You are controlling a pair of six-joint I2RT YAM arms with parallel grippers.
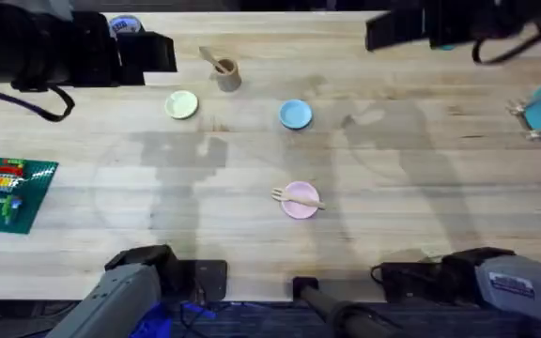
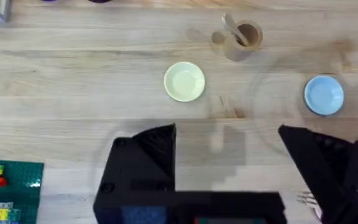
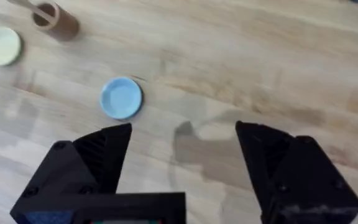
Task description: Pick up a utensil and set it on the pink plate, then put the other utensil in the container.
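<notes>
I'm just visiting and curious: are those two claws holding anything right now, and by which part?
Nothing is held. The left gripper and the right gripper are both open and empty. The fork lies on the pink plate; the spoon stands in the cup.

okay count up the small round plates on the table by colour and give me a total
Pink plate: 1, with the wooden fork lying across it
Light-blue plate: 1
Pale-yellow plate: 1
Total: 3 plates

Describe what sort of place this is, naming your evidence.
Probably a robot lab workbench: a bare wooden table, toy-sized plates such as the pink plate, and a brick board laid out as props.
</notes>
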